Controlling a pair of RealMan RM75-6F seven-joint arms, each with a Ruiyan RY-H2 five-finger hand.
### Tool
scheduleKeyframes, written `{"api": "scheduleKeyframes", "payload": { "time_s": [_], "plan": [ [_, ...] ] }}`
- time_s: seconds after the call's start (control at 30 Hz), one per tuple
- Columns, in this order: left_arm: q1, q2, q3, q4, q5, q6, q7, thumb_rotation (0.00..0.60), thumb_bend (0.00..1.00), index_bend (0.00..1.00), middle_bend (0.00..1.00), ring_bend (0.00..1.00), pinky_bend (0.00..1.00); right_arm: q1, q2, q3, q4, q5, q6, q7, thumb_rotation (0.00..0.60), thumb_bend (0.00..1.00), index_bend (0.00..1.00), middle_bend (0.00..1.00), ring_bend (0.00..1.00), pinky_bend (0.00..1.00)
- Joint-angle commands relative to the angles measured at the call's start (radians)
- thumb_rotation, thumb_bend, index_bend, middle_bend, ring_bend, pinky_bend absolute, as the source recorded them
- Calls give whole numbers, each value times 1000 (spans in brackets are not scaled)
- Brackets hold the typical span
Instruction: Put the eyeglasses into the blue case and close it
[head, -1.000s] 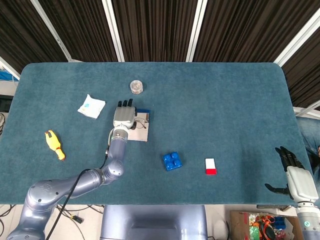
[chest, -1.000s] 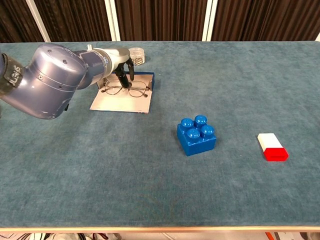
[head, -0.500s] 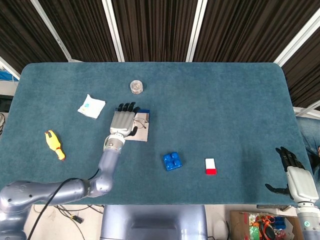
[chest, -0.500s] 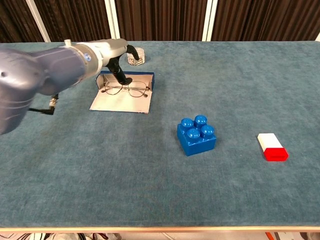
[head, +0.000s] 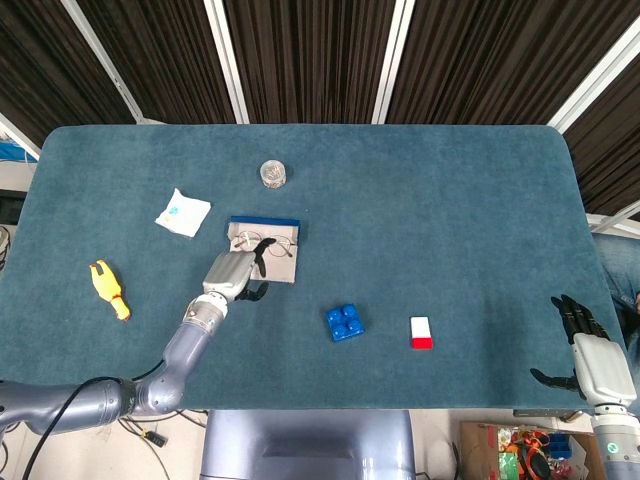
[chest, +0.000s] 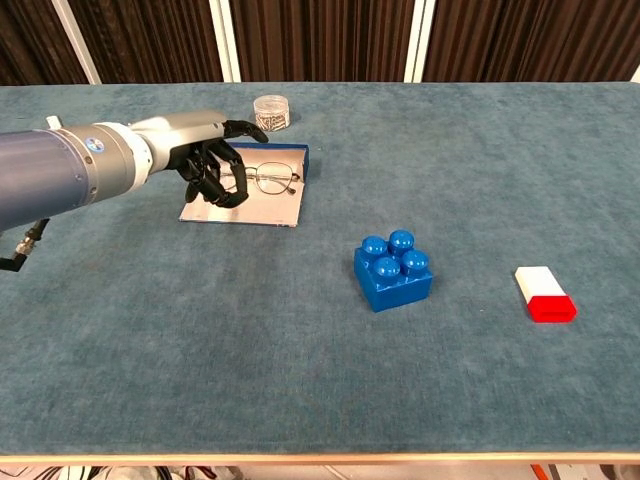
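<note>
Dark slatted panels with pale uprights back a teal-covered counter (head: 450, 200) that fills both views. Toward its far left lies the blue case (chest: 252, 188), open and flat, its pale lining facing up and a blue edge along the far side. The eyeglasses (chest: 262, 179) rest inside it on the lining, lenses across both halves of the case.

Reaching in from the near left, the left arm runs low over the counter, forearm angled up toward the case. The left hand (chest: 208, 168) hangs at the case's left near corner, over the left end of the frames; its dark fingers (chest: 222, 188) are curled downward and inward, apart from one another. Whether they touch the eyeglasses or the case cannot be told from either view, and nothing is plainly held. In the head view the hand (head: 230, 273) sits just near-left of the case, palm side down.

The right hand (head: 592, 352) shows only in the head view, over the counter's near right corner, fingers spread and empty, well apart from everything on the surface.

Other things on the counter: a small clear jar (head: 272, 173) far of the case, a white packet (head: 183, 212) to its left, a yellow toy (head: 110, 289) nearer the left edge, a blue building block (chest: 392, 268) right and near of the case, and a white and red block (chest: 545, 293) further right.
</note>
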Motion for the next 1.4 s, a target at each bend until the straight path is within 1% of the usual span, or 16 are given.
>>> {"api": "scheduleKeyframes", "payload": {
  "time_s": [0.03, 0.13, 0.27, 0.43, 0.6, 0.8, 1.17, 1.4],
  "plan": [
    [4, -10, 5, 15, 1, 7, -11, 600, 404, 23, 669, 801, 722, 0, 1, 1, -1, 3, 0, 0, 600, 23, 0, 0, 0, 173],
    [2, -17, 9, 28, -18, 3, -11, 600, 405, 3, 721, 824, 731, 0, 1, 1, -2, 5, 0, -1, 600, 24, 0, 0, 0, 173],
    [-8, -22, 16, 51, -63, -12, 4, 600, 405, 0, 746, 825, 734, -1, 2, 2, -3, 7, 0, -1, 600, 25, 0, 0, 0, 173],
    [-17, -31, 18, 74, -98, -21, 12, 600, 406, 0, 748, 825, 743, 0, 2, 3, -3, 12, -3, -1, 600, 28, 0, 0, 0, 173],
    [-23, -33, 22, 85, -111, -34, 11, 600, 406, 0, 749, 826, 755, 1, 3, 2, -5, 11, -4, -2, 600, 27, 0, 0, 0, 173],
    [-29, -46, 23, 110, -133, -32, 11, 600, 440, 0, 747, 827, 756, 0, 4, 3, -5, 11, -3, 1, 600, 27, 0, 0, 0, 173],
    [-67, -83, 17, 192, -222, -72, 40, 600, 440, 0, 743, 827, 756, 0, 4, 3, -4, 13, -3, 1, 600, 26, 0, 0, 0, 173],
    [-82, -106, 20, 224, -222, -68, 50, 600, 440, 0, 737, 826, 756, -1, 4, 4, -5, 14, -3, 3, 600, 28, 0, 0, 0, 173]
  ]
}}
